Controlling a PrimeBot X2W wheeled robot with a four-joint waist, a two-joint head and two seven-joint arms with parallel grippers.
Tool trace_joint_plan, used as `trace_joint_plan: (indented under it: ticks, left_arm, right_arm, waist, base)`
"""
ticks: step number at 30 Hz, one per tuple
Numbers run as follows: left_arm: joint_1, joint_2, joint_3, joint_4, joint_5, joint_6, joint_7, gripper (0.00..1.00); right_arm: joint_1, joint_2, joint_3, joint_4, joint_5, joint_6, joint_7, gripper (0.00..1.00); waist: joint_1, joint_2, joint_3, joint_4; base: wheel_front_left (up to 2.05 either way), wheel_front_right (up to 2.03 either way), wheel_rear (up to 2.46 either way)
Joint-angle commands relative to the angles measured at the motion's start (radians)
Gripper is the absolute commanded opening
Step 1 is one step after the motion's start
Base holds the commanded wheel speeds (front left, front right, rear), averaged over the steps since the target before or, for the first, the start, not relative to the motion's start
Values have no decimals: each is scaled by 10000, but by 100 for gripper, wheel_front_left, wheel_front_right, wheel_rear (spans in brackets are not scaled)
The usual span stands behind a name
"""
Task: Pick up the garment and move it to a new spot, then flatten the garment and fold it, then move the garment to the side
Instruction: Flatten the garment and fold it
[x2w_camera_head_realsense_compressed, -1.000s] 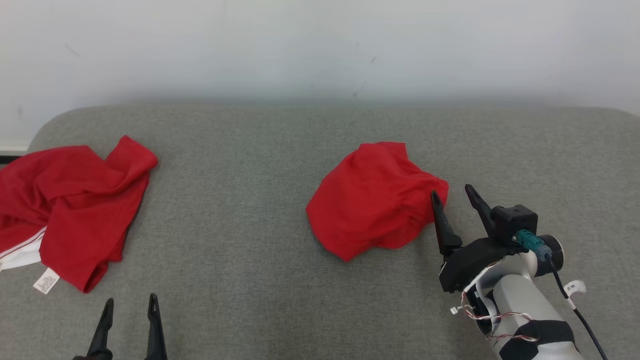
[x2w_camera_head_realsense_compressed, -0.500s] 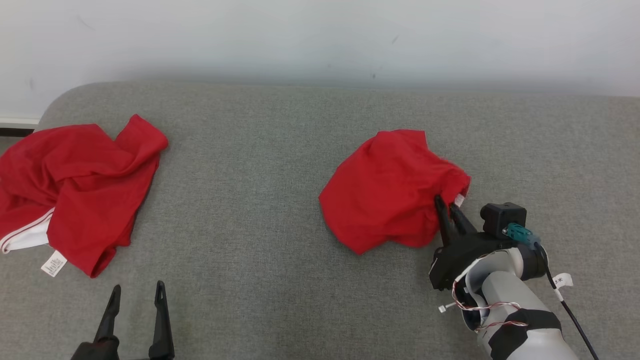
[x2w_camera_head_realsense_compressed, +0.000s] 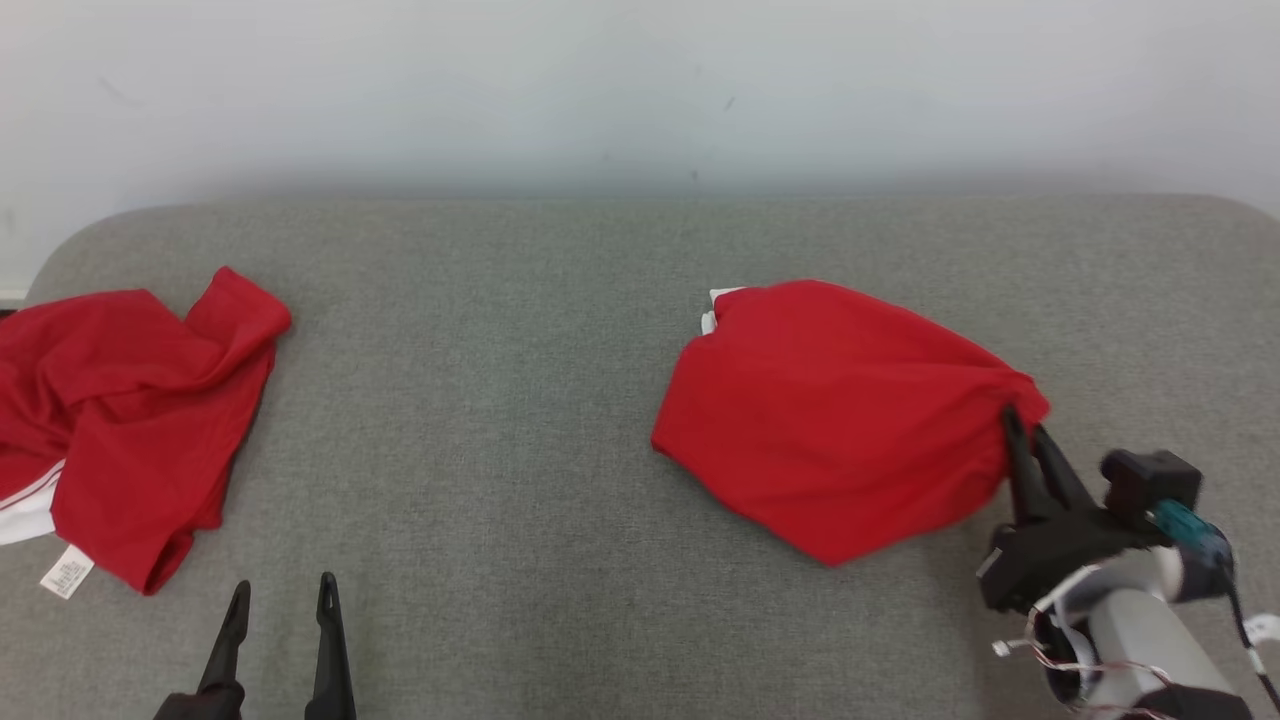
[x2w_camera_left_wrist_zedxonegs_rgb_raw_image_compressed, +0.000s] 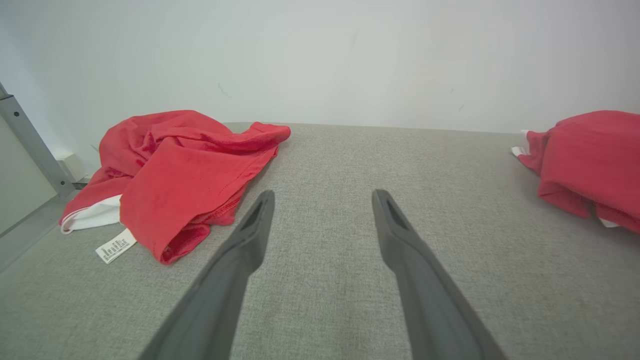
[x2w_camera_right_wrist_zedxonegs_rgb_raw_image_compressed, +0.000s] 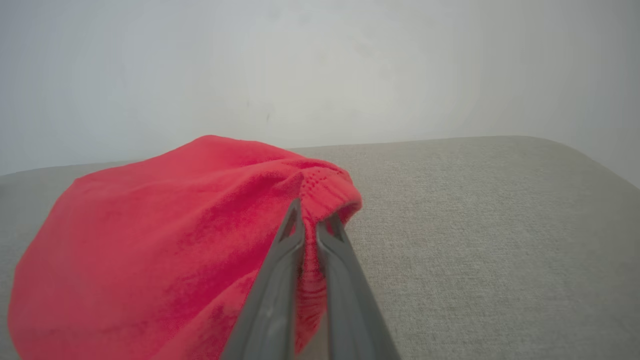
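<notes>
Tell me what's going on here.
The right gripper is shut on the near right edge of the garment, a red heap on the grey cushion, with the fabric pinched between its fingers. Most of the garment rests on the cushion, not yet flattened or folded. The left gripper is open and holds nothing, low over bare cushion. A second red garment lies crumpled at the far left, with neither gripper on it.

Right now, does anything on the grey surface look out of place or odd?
Nothing spilled or damaged. A second red garment lies crumpled at far left, white label sticking out, while the right gripper pinches the edge of the other garment.
</notes>
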Motion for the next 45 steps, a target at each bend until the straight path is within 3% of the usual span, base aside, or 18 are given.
trace_joint_plan:
  ticks: [1,10,16,22,28,45]
  left_arm:
    - [159,-28,6,19,-38,27,-38,100]
    - [406,-71,59,-12,-83,18,-36,100]
    - [534,-93,72,-22,-139,36,-38,100]
    - [560,-106,13,2,-131,45,-38,100]
    - [544,-116,-81,19,-157,47,-38,100]
    - [-200,-124,-813,479,-365,-74,-38,100]
  right_arm:
    - [276,-117,-112,-177,-73,-22,-3,0]
    - [1535,-916,-1506,-1292,-437,-22,-4,0]
    - [1447,-873,-1641,-2027,-719,-22,65,0]
    - [1210,-504,-1015,-2883,-769,-22,470,0]
    - [1093,-197,-363,-2930,-649,-22,623,0]
    - [-1154,1523,3532,-485,-537,-22,255,0]
  waist:
    - [0,-1,-135,-141]
    - [0,-1,-436,-399]
    - [0,-1,-561,-418]
    - [0,-1,-676,-294]
    - [0,-1,-684,-38]
    - [0,-1,-112,1377]
  base:
    - [0,0,0]
    - [0,0,0]
    - [0,0,0]
    - [0,0,0]
    - [0,0,0]
    - [0,0,0]
